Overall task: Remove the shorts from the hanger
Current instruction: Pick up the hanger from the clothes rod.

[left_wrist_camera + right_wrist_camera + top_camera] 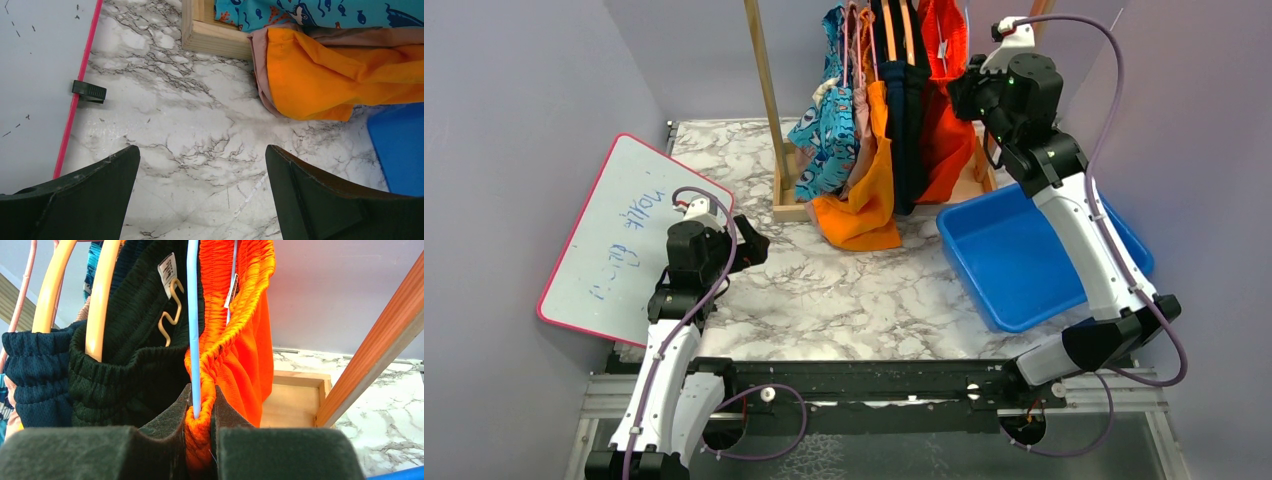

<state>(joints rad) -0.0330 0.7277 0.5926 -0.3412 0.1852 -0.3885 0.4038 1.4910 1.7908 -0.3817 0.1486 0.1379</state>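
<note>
dark padded fingers (170, 415) of the right gripper (200, 405) pinch narrowly on the elastic waistband of the red-orange shorts (240, 340), just where it loops over a pale blue hanger (193, 315), likely to drag the band off. these shorts hang at the right end of a wooden rack (769, 110), beside other shorts (864, 150). a blue bin (1014, 250) sits below, probably to receive them. the left gripper (202, 160) hovers over the marble table (200, 115), fingers wide, holding nothing.

Right claw (957, 96) sits against hanging red-orange shorts (945, 150).
</note>
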